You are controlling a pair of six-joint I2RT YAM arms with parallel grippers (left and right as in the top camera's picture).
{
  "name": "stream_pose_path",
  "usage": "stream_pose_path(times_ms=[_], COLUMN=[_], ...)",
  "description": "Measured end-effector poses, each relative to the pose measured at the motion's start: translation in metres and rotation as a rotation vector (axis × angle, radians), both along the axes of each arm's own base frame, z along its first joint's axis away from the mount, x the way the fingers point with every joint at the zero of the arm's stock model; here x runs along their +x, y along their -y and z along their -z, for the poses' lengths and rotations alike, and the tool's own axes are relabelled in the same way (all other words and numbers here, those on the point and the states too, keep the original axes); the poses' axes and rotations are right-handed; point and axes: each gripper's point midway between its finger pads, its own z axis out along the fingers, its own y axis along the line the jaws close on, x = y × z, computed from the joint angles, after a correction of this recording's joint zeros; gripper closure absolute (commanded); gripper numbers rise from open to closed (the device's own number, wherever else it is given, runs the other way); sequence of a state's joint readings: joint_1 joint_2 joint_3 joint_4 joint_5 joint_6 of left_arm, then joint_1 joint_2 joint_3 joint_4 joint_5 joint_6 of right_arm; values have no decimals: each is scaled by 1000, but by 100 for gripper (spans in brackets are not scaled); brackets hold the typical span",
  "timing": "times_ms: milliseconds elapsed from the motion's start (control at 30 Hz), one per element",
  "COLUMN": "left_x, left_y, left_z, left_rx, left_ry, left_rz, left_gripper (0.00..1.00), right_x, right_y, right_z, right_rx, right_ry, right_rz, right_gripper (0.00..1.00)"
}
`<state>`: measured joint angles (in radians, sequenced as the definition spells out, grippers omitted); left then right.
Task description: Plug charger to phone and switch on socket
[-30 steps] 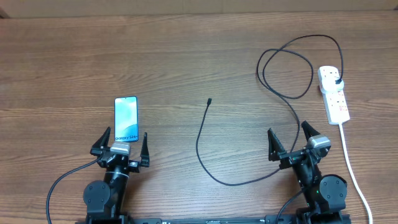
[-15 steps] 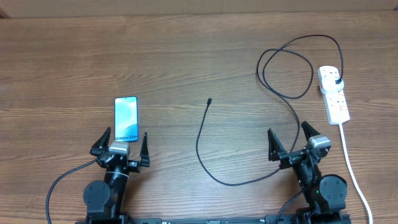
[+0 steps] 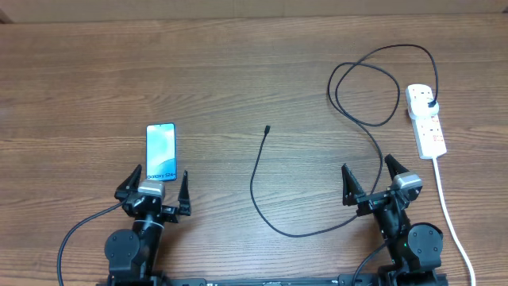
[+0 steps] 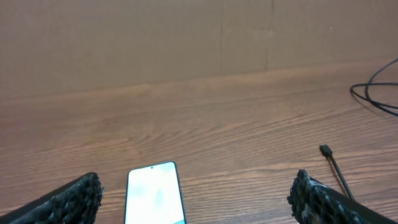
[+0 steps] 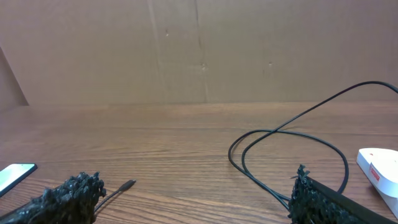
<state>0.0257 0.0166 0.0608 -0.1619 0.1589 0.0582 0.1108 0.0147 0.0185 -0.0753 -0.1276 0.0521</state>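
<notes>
The phone (image 3: 161,151) lies flat on the wooden table at the left, blue screen up, just beyond my open left gripper (image 3: 155,185). In the left wrist view the phone (image 4: 155,194) lies between the two fingertips (image 4: 199,198). The charger, a thin black cable (image 3: 258,171), loops across the middle of the table, its connector tip (image 3: 267,128) free at centre and its black plug (image 3: 429,103) in the white socket strip (image 3: 426,120) at the far right. My right gripper (image 3: 371,180) is open and empty, near the cable; the right wrist view shows the tip (image 5: 127,184) and loops (image 5: 292,146).
The socket strip's thick white cord (image 3: 448,214) runs down the right side past my right arm to the front edge. A brown cardboard wall (image 5: 199,50) stands behind the table. The strip's end shows at the right wrist view's right edge (image 5: 379,165).
</notes>
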Motion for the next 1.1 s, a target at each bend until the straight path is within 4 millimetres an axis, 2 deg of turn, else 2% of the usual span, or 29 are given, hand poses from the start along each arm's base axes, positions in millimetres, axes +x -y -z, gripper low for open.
stream_pose_path(times_ms=[600,900,1100], left_x=[-1,11,20], left_y=[0,0,0], left_z=[-39,-53,-60], left_rx=[-7,-9,-12], left_ry=[15,-55,-162], left_rz=[0,-1,0], left_gripper=[0,0,0], right_x=[0,0,0], right_y=[0,0,0], right_z=[0,0,0], right_rx=[0,0,0], right_ry=[0,0,0], right_rz=[0,0,0], right_gripper=[0,0,0])
